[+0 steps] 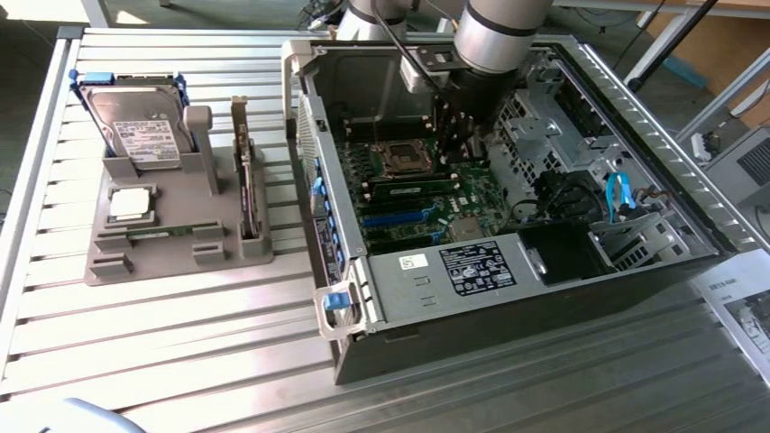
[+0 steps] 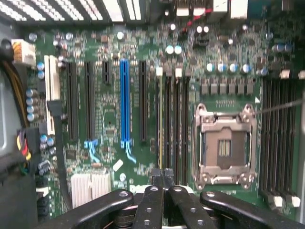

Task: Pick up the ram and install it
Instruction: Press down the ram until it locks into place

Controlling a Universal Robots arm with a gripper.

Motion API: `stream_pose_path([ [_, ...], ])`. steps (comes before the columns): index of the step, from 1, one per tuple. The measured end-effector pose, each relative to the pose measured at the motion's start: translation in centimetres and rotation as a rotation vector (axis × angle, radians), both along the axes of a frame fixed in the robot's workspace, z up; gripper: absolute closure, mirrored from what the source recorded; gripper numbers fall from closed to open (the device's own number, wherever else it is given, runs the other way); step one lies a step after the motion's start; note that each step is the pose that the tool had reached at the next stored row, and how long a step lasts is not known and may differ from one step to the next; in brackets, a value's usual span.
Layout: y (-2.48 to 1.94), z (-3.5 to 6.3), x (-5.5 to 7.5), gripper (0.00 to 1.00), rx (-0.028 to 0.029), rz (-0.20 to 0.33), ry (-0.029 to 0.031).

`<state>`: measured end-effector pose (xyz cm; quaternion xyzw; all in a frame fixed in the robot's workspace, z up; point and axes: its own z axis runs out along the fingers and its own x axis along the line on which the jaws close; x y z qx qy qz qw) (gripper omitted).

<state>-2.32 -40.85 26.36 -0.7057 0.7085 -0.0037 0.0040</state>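
Note:
The arm reaches down into the open computer case [image 1: 626, 117]. My gripper [image 1: 463, 144] hangs above the motherboard [image 1: 481, 194], close to the CPU socket [image 1: 403, 161]. In the wrist view the gripper [image 2: 163, 175] is shut, its two fingers pressed together with nothing between them. They hover over the near end of the row of memory slots. A long narrow green stick, which looks like the ram [image 1: 416, 189], stands on edge in one of those slots. Seen from above, the ram [image 2: 159, 124] is a thin yellowish-green line beside the empty black slots.
A grey parts holder [image 1: 144, 262] stands on the slatted table at the exterior view's left. It carries a hard drive [image 1: 139, 126], a white square chip [image 1: 130, 203] and an upright expansion card [image 1: 247, 171]. A thin dark strip [image 1: 157, 232] lies in its front slot. Cables and a power supply [image 1: 475, 266] crowd the case.

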Motion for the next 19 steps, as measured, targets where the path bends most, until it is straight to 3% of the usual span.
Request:
stream_pose_path([
  [12,0.0,0.0,-3.3,0.9,0.0004,0.0,-0.0072],
  [19,0.0,0.0,-4.5,0.9,0.0006,0.0,-0.0089],
])
